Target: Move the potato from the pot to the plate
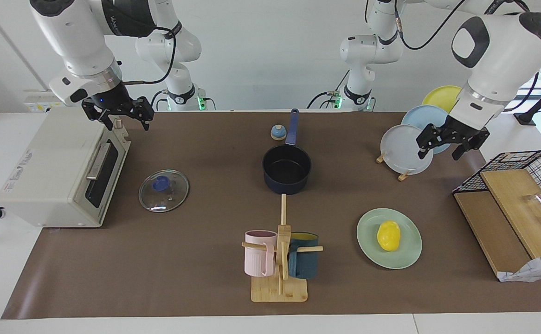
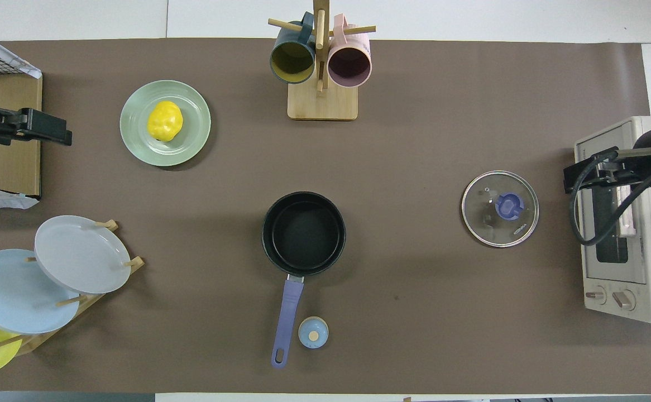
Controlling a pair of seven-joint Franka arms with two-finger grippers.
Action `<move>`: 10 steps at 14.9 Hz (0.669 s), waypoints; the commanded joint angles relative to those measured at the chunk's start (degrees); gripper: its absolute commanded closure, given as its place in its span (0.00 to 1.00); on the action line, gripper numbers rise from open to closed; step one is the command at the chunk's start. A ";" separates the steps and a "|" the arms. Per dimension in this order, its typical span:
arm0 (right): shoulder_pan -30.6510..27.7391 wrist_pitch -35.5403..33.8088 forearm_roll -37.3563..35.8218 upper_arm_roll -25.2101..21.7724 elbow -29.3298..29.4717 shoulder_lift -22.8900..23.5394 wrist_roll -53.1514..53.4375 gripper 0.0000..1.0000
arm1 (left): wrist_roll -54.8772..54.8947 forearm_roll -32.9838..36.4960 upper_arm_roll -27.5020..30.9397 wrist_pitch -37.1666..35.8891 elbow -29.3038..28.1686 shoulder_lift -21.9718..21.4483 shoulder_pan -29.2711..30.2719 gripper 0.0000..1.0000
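Nearest the robots you have the pot's (image 1: 286, 168) long blue handle pointing back toward them, with a small blue bell (image 1: 278, 132) just beside it; the pot itself sits mid-table, and you can see straight down to its bare black inside. At the left arm's end, a wooden rack (image 2: 82, 301) holds a yellow plate (image 1: 442, 96), a light blue plate (image 1: 426, 118) and a grey-white plate (image 1: 402, 148) on edge, and the left gripper (image 1: 451, 141) hangs high above the table, its fingers spread apart and holding nothing. At the right arm's end, the right gripper (image 1: 123, 116) hovers in front of the toaster oven (image 1: 61, 171), and its fingers also stand apart around nothing. Beside the oven, about level with the pot, a glass lid (image 1: 164, 190) with a blue knob lies flat on the brown mat (image 1: 205, 278). Farther from the robots you find the plate (image 1: 409, 255), pale mint green, toward the left arm's end of the table, and the potato (image 1: 388, 235) rests on it close to its middle. Beside the plate, toward that end, a wire basket (image 1: 525, 162) stands on wooden boards (image 1: 488, 227). Farther out than the pot, a wooden mug stand (image 1: 280, 287) carries a pink mug (image 1: 260, 253) and a dark teal mug (image 1: 304, 262) on its pegs.
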 commanded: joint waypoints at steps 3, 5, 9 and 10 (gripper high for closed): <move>-0.28 -0.51 1.10 0.15 -0.73 -0.87 0.91 0.00 | -0.74 1.28 0.00 -7.89 -5.26 -7.16 -0.14 0.00; -0.28 -0.51 1.10 0.15 -0.73 -0.87 0.91 0.00 | -1.00 1.28 -0.18 -7.99 -7.54 -8.66 -0.67 0.00; -2.82 0.10 1.19 -0.64 -0.38 -0.69 0.91 0.00 | -1.09 1.28 -0.62 -7.19 -3.18 -6.39 -0.93 0.00; -2.83 0.89 1.19 -0.56 -0.38 -0.78 1.08 0.00 | -1.09 1.37 -0.62 -9.02 -1.33 -5.42 -0.94 0.00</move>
